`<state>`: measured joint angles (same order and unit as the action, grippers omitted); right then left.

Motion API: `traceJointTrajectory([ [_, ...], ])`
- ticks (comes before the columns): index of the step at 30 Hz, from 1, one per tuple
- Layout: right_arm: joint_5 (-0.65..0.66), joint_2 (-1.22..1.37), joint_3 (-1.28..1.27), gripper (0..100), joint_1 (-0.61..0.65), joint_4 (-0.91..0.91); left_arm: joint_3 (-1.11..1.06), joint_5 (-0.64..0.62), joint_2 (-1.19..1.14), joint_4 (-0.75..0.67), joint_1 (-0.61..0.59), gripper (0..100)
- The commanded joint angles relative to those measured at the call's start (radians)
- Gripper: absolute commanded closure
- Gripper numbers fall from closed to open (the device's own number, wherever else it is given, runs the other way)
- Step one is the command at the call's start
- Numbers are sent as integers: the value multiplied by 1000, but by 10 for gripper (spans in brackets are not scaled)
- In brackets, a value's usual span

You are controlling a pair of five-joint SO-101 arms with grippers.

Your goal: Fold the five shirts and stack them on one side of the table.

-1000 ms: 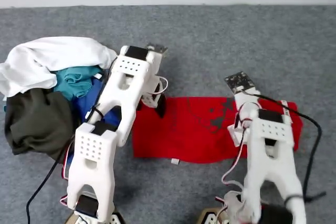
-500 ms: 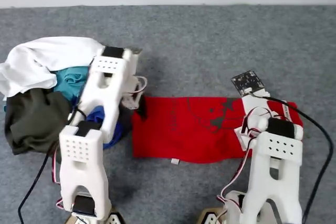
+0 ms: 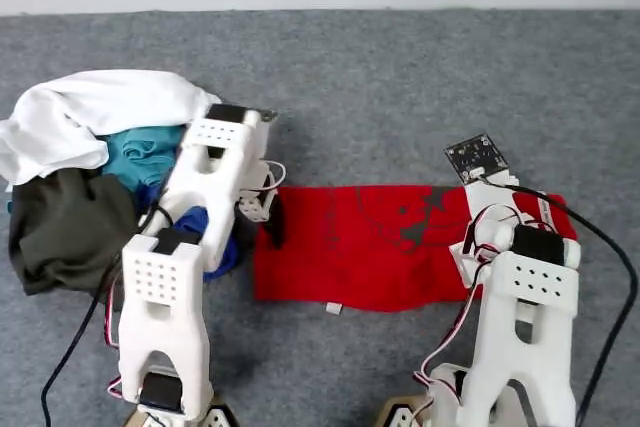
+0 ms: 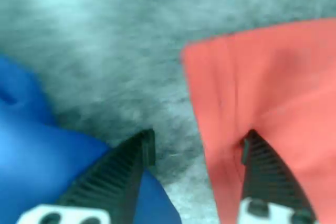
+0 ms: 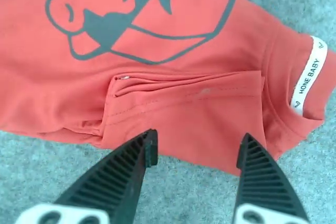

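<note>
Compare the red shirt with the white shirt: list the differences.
The red shirt lies flat in a long strip; the white shirt is crumpled. The red shirt lies alone and bears a dark print; the white shirt tops a heap, plain. Both rest on the grey table.

Table (image 3: 420, 77) bare from 11 to 2 o'clock, free passage there. Shirt pile (image 3: 70, 177) blocks 9–10. Red shirt (image 3: 360, 247) covers centre through 3. Small bare patch at 6.
</note>
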<state>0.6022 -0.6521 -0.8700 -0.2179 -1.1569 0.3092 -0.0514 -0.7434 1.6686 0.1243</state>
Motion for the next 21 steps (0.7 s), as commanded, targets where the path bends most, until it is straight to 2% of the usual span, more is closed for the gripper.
traceJointTrajectory([
  [1, 14, -24, 11, 745, -15, 1, 5, 3, -32, -9, 58, 731],
  [5, 11, -21, 11, 745, -12, -2, 39, 3, -75, -9, 66, 784],
  [10, 8, -18, 11, 745, -10, -4, 105, 3, -146, -2, 72, 990],
  [21, 8, -16, 9, 745, -10, -4, 254, 3, -224, 86, 68, 988],
])
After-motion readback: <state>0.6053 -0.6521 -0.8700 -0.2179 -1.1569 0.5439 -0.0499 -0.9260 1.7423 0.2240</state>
